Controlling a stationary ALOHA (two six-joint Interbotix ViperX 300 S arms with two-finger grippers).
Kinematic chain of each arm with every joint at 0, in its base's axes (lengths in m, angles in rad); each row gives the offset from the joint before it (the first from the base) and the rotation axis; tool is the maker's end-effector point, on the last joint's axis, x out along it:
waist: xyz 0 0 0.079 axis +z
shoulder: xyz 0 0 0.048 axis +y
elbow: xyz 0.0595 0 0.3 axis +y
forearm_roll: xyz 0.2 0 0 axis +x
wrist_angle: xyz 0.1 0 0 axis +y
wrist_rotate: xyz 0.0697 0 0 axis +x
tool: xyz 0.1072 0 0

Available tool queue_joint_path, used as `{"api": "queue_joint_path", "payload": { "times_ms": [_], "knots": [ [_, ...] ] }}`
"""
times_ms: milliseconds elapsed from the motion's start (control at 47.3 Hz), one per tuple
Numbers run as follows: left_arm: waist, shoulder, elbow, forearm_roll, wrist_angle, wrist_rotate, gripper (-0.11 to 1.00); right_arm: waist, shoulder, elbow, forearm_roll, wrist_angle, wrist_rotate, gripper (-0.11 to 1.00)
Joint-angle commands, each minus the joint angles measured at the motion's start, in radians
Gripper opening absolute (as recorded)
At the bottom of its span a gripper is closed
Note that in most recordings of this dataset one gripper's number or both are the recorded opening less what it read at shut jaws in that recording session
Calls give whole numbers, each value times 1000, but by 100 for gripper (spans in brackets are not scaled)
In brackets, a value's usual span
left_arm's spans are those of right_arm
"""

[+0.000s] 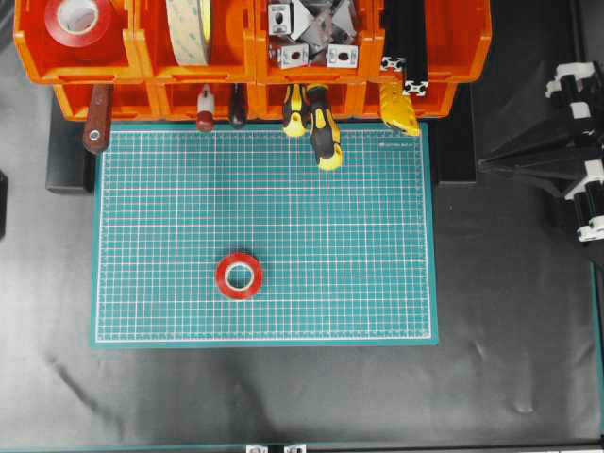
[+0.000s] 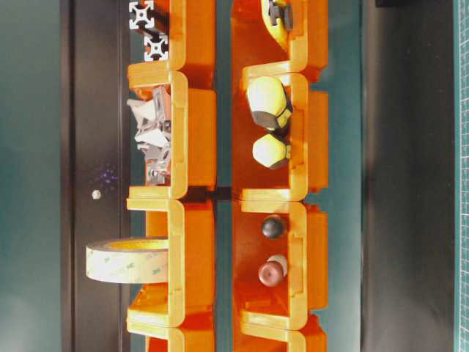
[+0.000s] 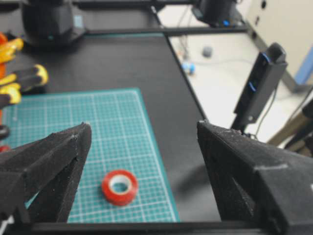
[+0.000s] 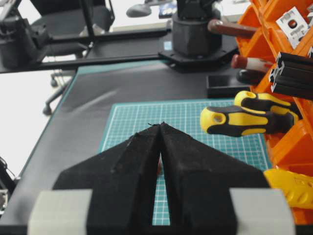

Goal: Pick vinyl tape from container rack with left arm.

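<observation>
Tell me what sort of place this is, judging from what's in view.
Probably a workshop-style robotics lab bench: an orange container rack stocked with screwdrivers and tape, a green grid cutting mat, and office chairs and cabling behind it in the wrist views.

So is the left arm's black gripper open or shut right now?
Open. In the left wrist view the left gripper's two black fingers stand wide apart, empty, with the small red tape ring lying flat on the green cutting mat between them.

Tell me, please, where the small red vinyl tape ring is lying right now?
In the overhead view the vinyl tape lies flat on the green cutting mat, left of centre near its front edge, well clear of the container rack.
</observation>
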Motion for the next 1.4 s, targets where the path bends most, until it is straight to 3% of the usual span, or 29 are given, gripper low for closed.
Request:
{"api": "queue_joint_path", "payload": {
  "times_ms": [0,254,486,740,1374],
  "knots": [
    [31,-41,12,2,-11,3,84,-2,-2,-18,3,-2,-6,0],
    [107,-92,94,2,-86,6,84,-2,-11,-18,0,-2,-12,0],
    [109,-103,166,2,-198,14,84,-2,-18,-17,0,6,-9,0],
    [109,-110,176,2,-324,9,84,-2,-21,-17,-2,5,-12,0],
    [104,-66,236,0,-449,-6,84,8,-43,-21,-2,2,-8,0]
  ]
}}
